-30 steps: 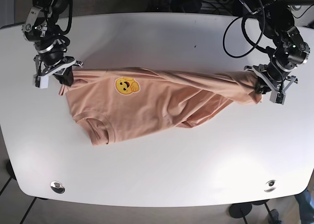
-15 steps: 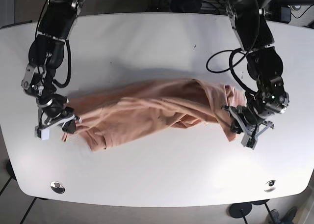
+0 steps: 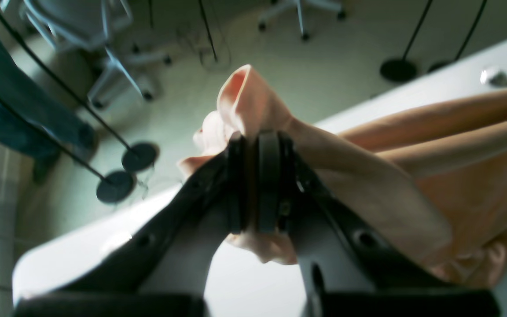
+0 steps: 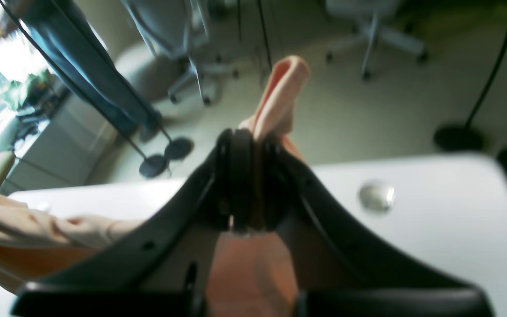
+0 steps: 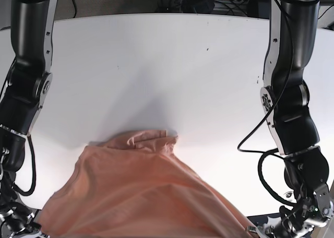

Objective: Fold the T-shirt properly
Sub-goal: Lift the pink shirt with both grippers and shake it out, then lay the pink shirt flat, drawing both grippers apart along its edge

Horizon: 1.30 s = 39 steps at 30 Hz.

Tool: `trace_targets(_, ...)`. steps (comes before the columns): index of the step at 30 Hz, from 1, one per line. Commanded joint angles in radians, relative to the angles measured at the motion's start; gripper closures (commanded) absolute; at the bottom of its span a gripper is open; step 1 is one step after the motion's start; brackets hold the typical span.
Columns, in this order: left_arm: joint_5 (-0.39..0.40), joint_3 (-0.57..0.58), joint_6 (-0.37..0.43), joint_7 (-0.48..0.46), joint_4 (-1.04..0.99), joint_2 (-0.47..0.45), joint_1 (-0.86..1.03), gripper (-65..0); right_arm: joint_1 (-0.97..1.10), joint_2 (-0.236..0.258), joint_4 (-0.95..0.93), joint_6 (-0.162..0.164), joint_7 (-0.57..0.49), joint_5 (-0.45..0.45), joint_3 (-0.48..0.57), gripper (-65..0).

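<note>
The peach T-shirt hangs spread out over the front part of the white table, with its lower edge lifted past the table's front edge. My left gripper is shut on a fold of the shirt, which stretches away taut to the right. In the base view the left gripper sits at the bottom right. My right gripper is shut on another fold of the shirt. In the base view the right gripper sits at the bottom left corner. The smiley print is hidden.
The table's front edge runs just under both grippers, with a metal disc set into it; another disc shows in the left wrist view. Beyond the edge are floor, round stand bases and office chairs.
Both arms have stretched forward and lifted the shirt from the table's middle to its front edge. The grippers now hold the cloth up past that edge. The print has gone out of sight.
</note>
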State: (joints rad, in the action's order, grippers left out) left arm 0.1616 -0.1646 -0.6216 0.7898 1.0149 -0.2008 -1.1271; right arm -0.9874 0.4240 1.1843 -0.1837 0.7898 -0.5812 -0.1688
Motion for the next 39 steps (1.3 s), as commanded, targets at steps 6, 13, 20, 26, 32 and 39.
trace_targets(6,0.017,-0.006,0.004,-0.028,0.023,-0.036,-0.067,0.0,0.019,0.039,0.148,0.000,0.059,-0.010,-0.058,-1.7)
trace_targets(13,0.019,-0.051,-0.002,0.070,0.266,-0.067,0.114,0.0,0.310,0.006,0.388,0.000,0.115,-0.012,-0.177,-1.7)
trace_targets(20,0.037,-0.235,-0.025,0.104,0.672,-0.039,0.697,0.0,0.827,-0.115,0.629,-0.012,0.139,-0.012,-0.338,-1.9)
trace_targets(26,0.180,-0.442,-0.068,0.104,0.769,0.010,1.010,0.0,1.091,-0.192,0.639,-0.070,0.138,-0.009,-0.401,-1.9)
trace_targets(32,0.384,-0.599,-0.068,0.102,0.780,0.010,1.205,0.0,1.241,-0.235,0.639,-0.127,0.136,-0.009,-0.420,-1.9)
trace_targets(39,0.556,-0.717,-0.068,0.102,0.775,0.010,1.329,0.0,1.321,-0.236,0.639,-0.132,0.136,-0.010,-0.415,-2.1)
